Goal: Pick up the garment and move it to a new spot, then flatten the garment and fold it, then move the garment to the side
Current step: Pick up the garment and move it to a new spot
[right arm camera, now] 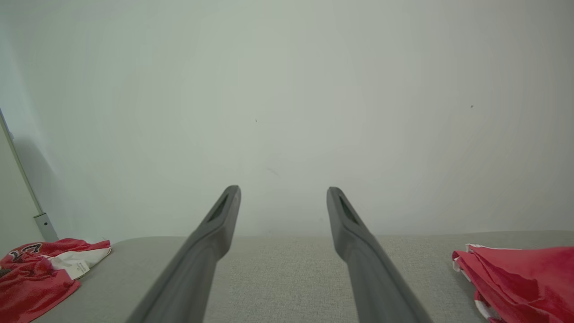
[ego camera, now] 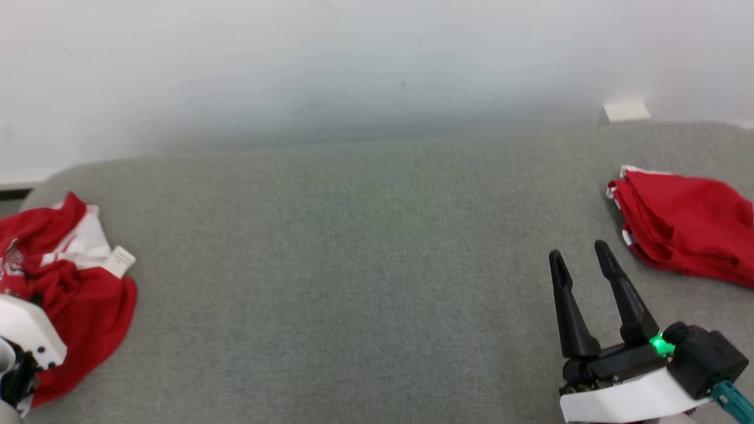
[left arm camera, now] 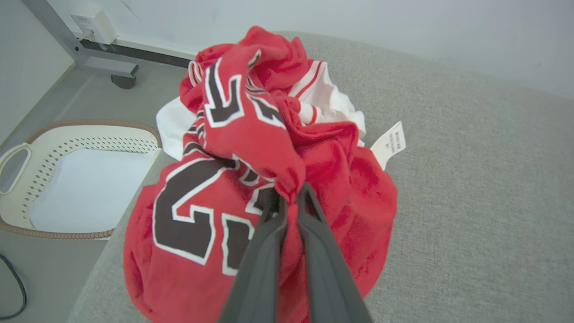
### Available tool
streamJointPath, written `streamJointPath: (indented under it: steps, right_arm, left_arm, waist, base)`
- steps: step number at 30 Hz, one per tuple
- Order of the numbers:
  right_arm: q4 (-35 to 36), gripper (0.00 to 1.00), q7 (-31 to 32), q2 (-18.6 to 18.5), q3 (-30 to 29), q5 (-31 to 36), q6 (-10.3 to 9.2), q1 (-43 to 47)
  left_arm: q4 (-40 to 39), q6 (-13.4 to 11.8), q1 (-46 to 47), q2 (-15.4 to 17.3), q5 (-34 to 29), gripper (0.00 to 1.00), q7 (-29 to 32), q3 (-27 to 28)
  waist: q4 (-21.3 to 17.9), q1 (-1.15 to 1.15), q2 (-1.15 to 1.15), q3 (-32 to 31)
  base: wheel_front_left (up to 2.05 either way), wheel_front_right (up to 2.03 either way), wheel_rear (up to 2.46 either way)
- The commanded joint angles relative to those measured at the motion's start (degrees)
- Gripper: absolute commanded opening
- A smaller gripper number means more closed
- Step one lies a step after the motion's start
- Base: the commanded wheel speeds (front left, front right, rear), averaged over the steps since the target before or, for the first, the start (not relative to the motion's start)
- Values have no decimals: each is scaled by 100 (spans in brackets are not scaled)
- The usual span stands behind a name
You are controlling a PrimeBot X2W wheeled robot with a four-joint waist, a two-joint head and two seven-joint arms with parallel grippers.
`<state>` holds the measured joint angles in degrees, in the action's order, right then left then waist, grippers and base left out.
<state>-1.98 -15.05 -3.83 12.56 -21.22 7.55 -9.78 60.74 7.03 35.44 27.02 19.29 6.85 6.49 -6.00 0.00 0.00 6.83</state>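
Note:
A crumpled red garment (ego camera: 70, 282) with white trim, black numerals and a white tag lies at the left edge of the grey table (ego camera: 353, 265). In the left wrist view the garment (left arm camera: 233, 179) bunches up between my fingers, and my left gripper (left arm camera: 289, 197) is shut on a pinch of its red cloth. The white body of my left arm (ego camera: 26, 335) covers the garment's lower left part in the head view. My right gripper (ego camera: 580, 256) stands open above the table at the lower right, holding nothing; its fingers (right arm camera: 215, 224) spread wide in the right wrist view, where the garment (right arm camera: 40, 264) shows far left.
A second, folded red garment (ego camera: 683, 227) lies at the table's right edge, just beyond my right gripper, also seen as the folded garment (right arm camera: 520, 273). A white laundry basket (left arm camera: 67, 175) stands on the floor left of the table. A white wall (ego camera: 353, 70) rises behind.

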Motion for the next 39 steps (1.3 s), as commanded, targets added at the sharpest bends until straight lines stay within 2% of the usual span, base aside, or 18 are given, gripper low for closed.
streamJointPath:
  steps: [1,7,18,23,27,30,33,39]
  right_arm:
    - [-32,100,-16,-9,-5,-40,-13,121]
    - [-47,100,-16,12,-34,-57,-13,385]
    - [92,100,-16,-24,-310,-12,-13,543]
    - [168,100,-16,-64,-468,14,-13,553]
    - [190,100,-15,-91,-566,34,-13,562]
    - [185,100,-8,-108,-605,28,-13,596]
    - [176,100,-8,-109,-572,28,-13,574]
    - [126,100,-7,-123,-425,21,-13,451]
  left_arm:
    - [-94,16,70,53,-72,0,-48,-108]
    - [-844,44,323,50,-209,0,-85,-750]
    - [-3292,39,210,-150,309,0,199,-1942]
    - [-4358,39,66,-467,618,0,343,-2234]
    - [-4902,40,-172,-746,844,0,463,-2536]
    - [-4954,39,-459,-891,805,0,395,-2826]
    - [-4658,16,-844,-1048,654,0,135,-3111]
    - [-3081,-3,-1245,-1368,365,0,-872,-3441]
  waist:
    - [170,0,0,-377]
    - [256,0,0,-784]
    - [-5,0,0,-1091]
    - [-273,0,0,-1136]
    - [-505,0,0,-1134]
    - [-640,0,0,-1101]
    - [-764,0,0,-1030]
    - [-863,0,0,-898]
  base:
    - [0,0,0]
    - [0,0,0]
    - [0,0,0]
    - [0,0,0]
    - [0,0,0]
    - [0,0,0]
    - [0,0,0]
    - [0,0,0]
